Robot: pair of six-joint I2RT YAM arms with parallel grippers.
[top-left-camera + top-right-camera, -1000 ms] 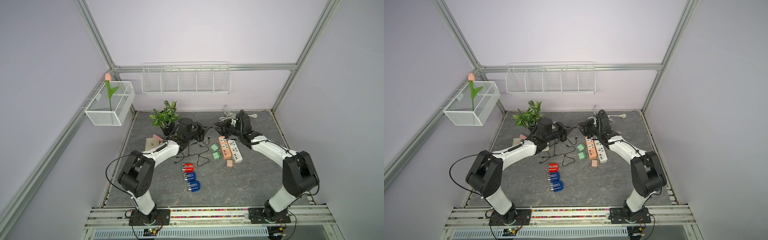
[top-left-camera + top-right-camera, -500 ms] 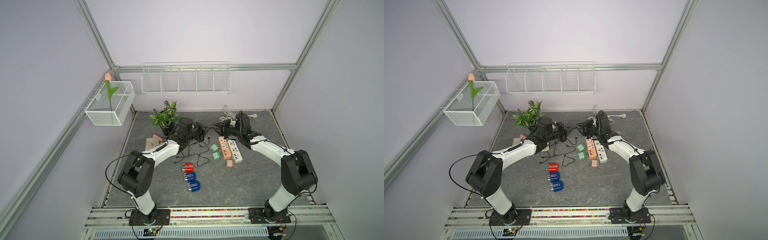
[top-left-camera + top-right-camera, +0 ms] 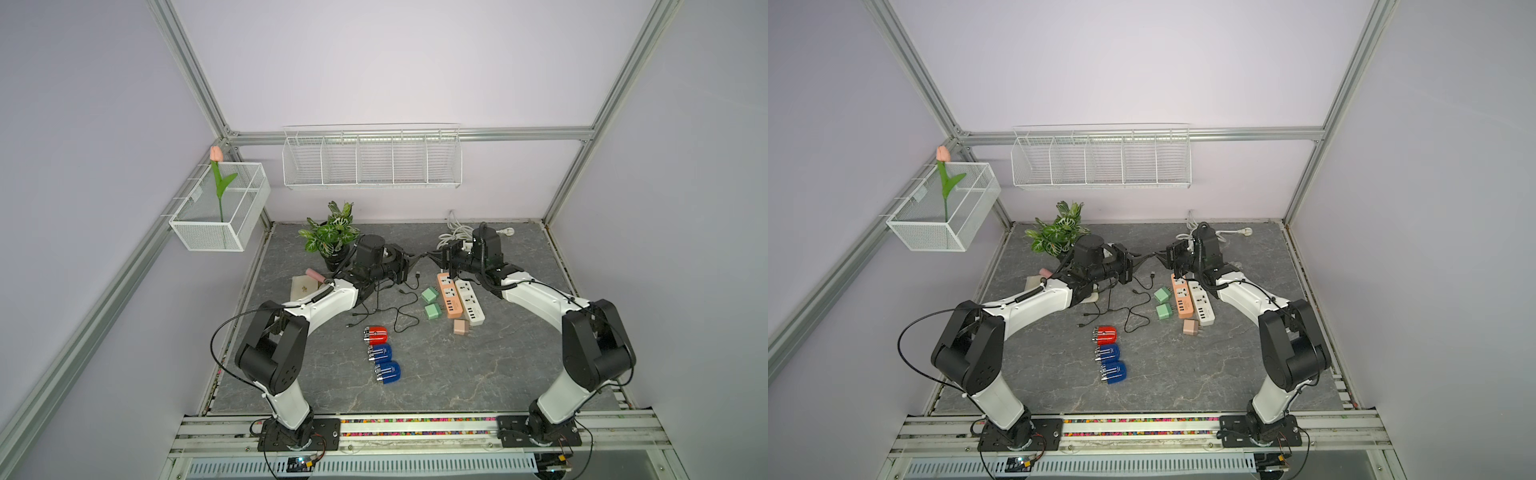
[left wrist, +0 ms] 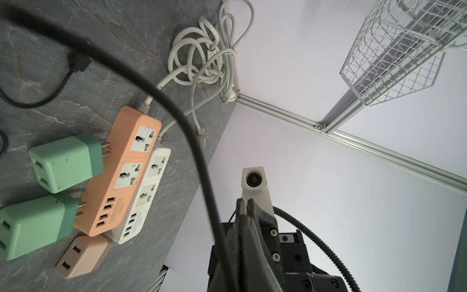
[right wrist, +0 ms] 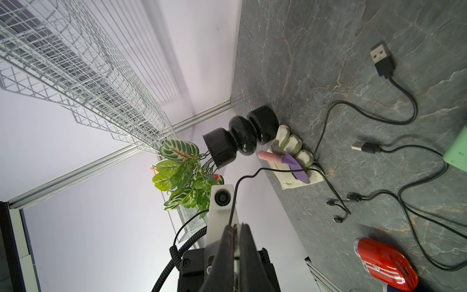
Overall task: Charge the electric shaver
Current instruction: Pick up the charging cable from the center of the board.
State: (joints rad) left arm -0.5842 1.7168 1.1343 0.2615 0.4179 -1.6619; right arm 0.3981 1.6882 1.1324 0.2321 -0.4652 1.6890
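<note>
Right pincer (image 3: 433, 256) clamped on black cable (image 5: 252, 174) toward 12 o'clock, tip-to-tip with left pincer (image 3: 418, 259); its grip, cannot tell

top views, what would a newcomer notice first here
The left end effector and right end effector meet almost tip to tip above the back of the table, a black cable trailing from the left one. In front lie a red shaver and two blue shavers in a row, with an orange power strip to their right.
</note>
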